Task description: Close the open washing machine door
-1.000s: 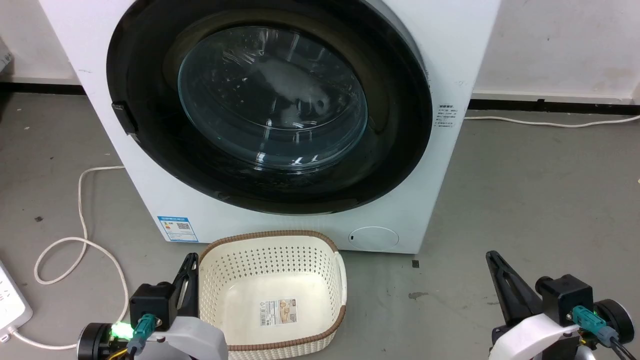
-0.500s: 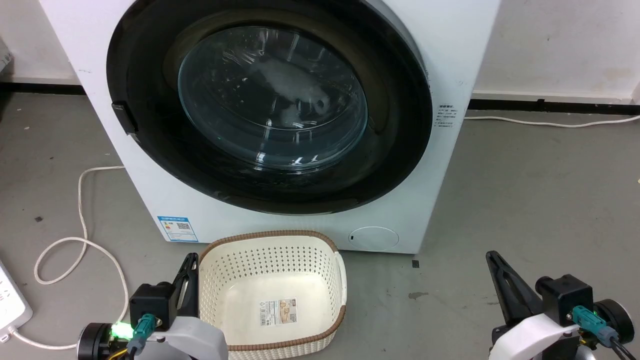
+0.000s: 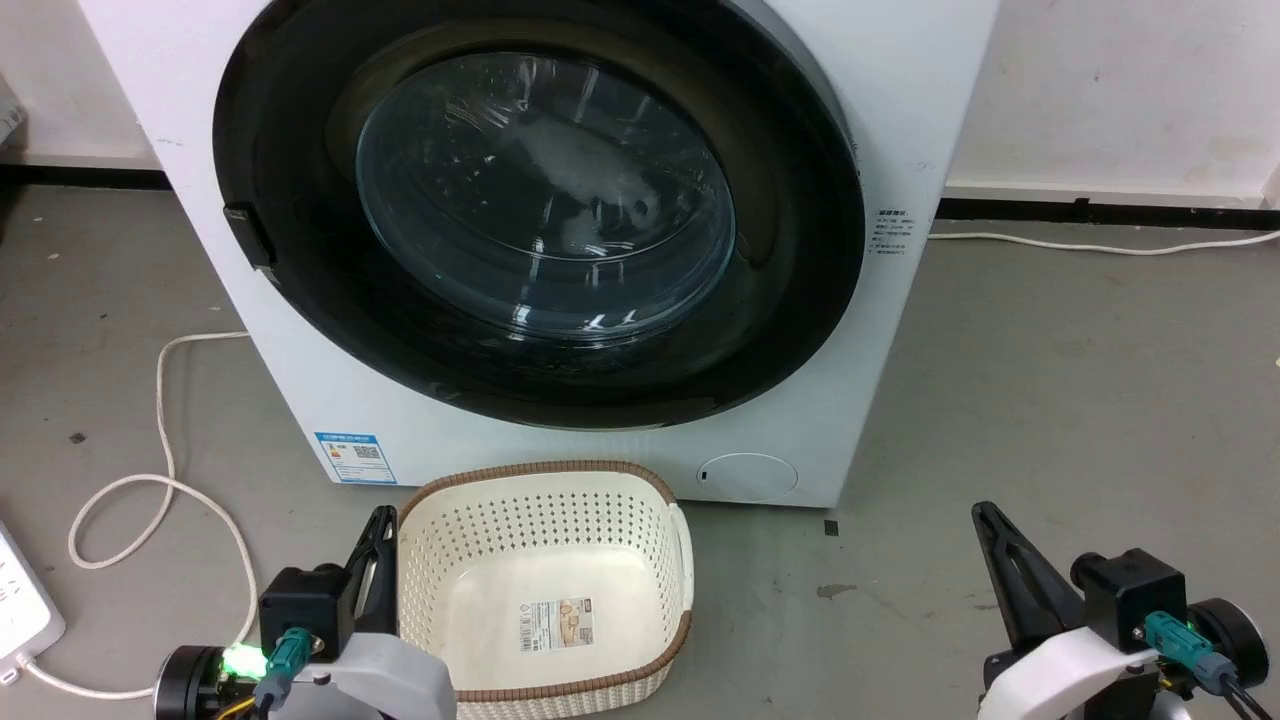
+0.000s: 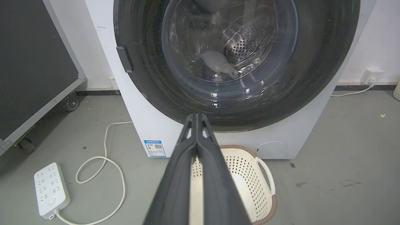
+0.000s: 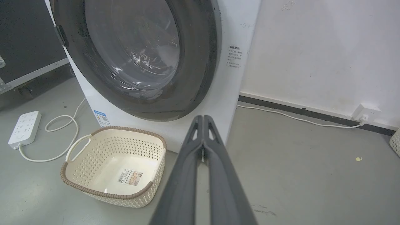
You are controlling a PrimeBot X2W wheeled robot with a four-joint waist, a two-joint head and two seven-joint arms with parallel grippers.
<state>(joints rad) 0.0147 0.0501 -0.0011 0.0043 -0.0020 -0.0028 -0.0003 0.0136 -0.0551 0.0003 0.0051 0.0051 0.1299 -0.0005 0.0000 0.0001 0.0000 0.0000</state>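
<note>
Washer door flush (basket below)

The washing machine stood on the floor, backed to the wall, the washing machine door set in its front. A basket lay just before it, a power strip and looped cable well to the left.

The head view's top edge cuts off the upper rim of the washing machine door and the top of the washing machine. A pale shape behind the glass is too blurred to identify. The blue label carries print too small to read. The left edge crops the power strip. In the left wrist view, the left tool, fingers pressed together, hides the basket's left part.
</note>
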